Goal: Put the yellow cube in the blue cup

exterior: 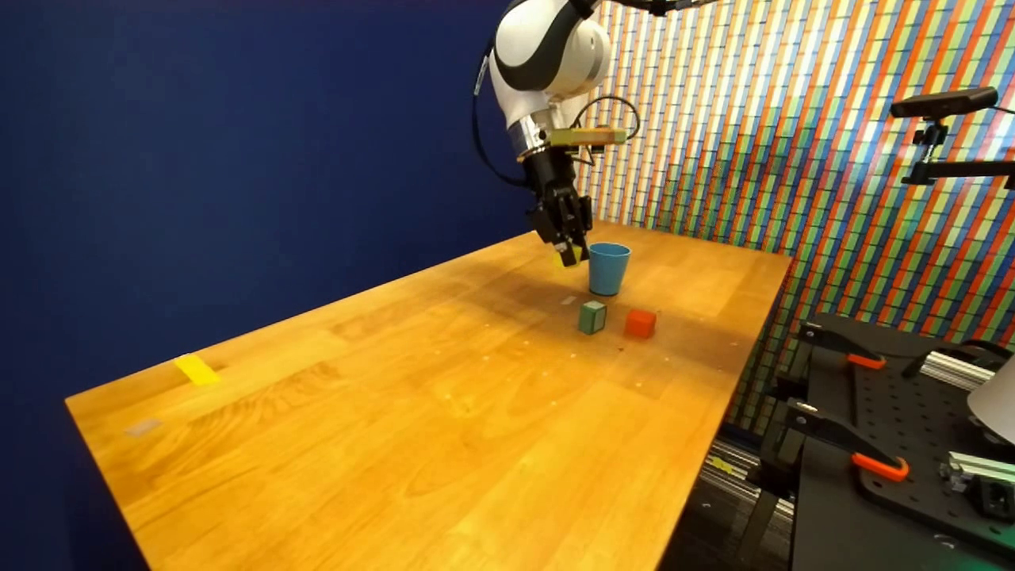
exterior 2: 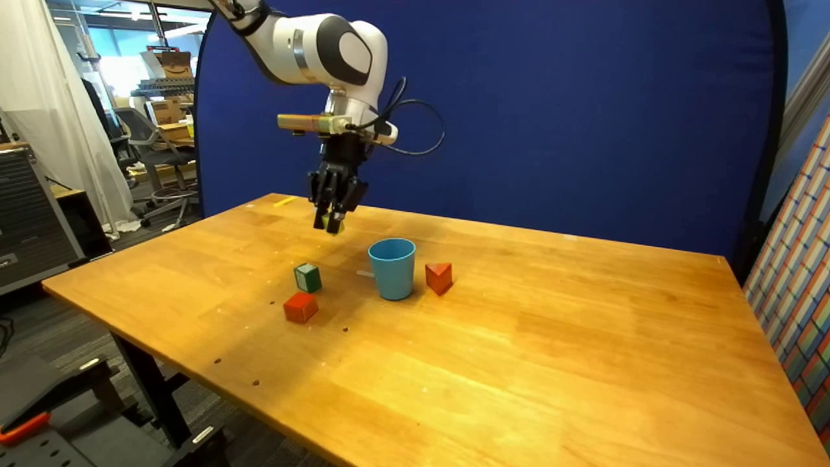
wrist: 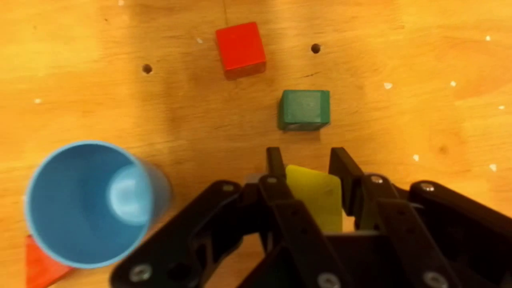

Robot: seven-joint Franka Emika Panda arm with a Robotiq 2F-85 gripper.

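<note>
A small bright-yellow cube (wrist: 320,196) is held, raised off the wooden table (exterior 2: 583,363), by the black two-fingered claw (wrist: 307,162). The fingers (wrist: 346,170) are pressed to the cube, one along each of two opposite sides, and the space between them is filled by it. In both exterior views, a patch of yellow is seen at the ends of the fingers, and the claw is pointed downward.

A light-blue cylindrical cup (exterior 2: 393,275), slightly tapered toward its base, is stood upright on the table, and its inside is seen down to the bottom in the wrist view. The cube is held near the cup but to one side of it, outside its mouth and apart from its rim.

Just beside the cup, on the side away from the claw, a red triangular block (exterior 2: 439,279) is placed; in the wrist view it is partly hidden by the cup. A small dark-green block (wrist: 304,108), paler on its top face, is set on the table near the claw, and a small red cube (wrist: 240,48) is set close to that block, with bare wood left between the two.

The claw is carried by a white-and-black robot arm (exterior 2: 311,52). In an exterior view, a strip of yellow tape (exterior: 197,369) is stuck to the table by its edge. The table is backed by a dark-blue screen (exterior: 238,143) and a panel of multicoloured rectangles (exterior: 753,143).
</note>
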